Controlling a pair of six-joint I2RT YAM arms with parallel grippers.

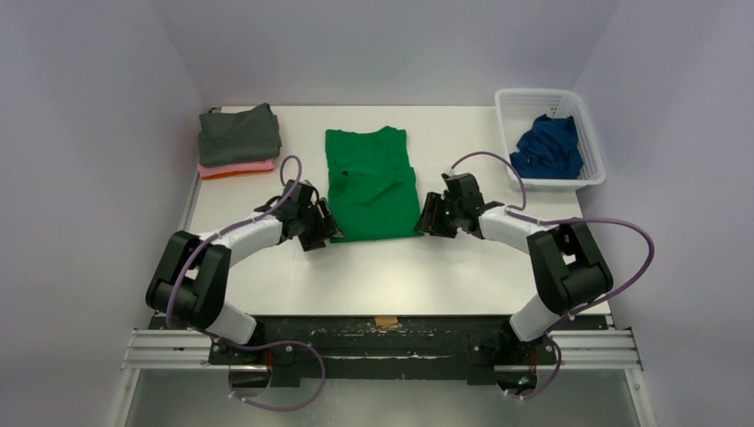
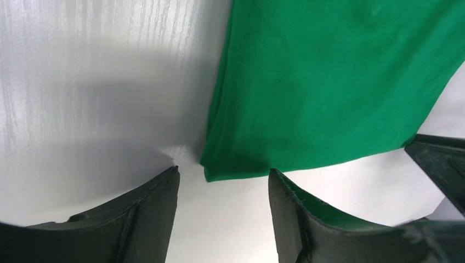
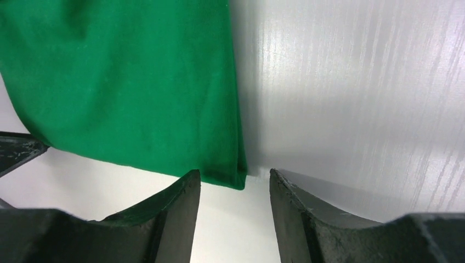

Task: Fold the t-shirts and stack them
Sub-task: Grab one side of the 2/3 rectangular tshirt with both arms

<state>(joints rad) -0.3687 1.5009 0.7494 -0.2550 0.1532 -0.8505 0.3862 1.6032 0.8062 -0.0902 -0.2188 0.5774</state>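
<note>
Nearest, at lower centre of the top view, the L gripper (image 1: 322, 229) & R gripper (image 1: 425, 221) are set low over the table (image 1: 400, 276), one at each near corner of the green t-shirt (image 1: 372, 182). The shirt is laid flat mid-frame, collar toward the top, sides turned in to a narrow strip. Both arms are prob. placed this way so the hem corners can be taken together & carried up toward the collar for the next fold. Finger state is not readable from above. In the wrist views both pairs of fingers are seen spread, nothing pinched, w/ a hem corner lying just ahead of each gap & the doubled side edge visible. What only the top view gives is farther off: at upper left a folded stack w/ the dark grey tee (image 1: 238, 133) over the pink tee (image 1: 238, 165) & orange tee (image 1: 222, 173), and at upper right the white basket (image 1: 594, 133) w/ a crumpled blue tee (image 1: 547, 147) still to be done
</note>
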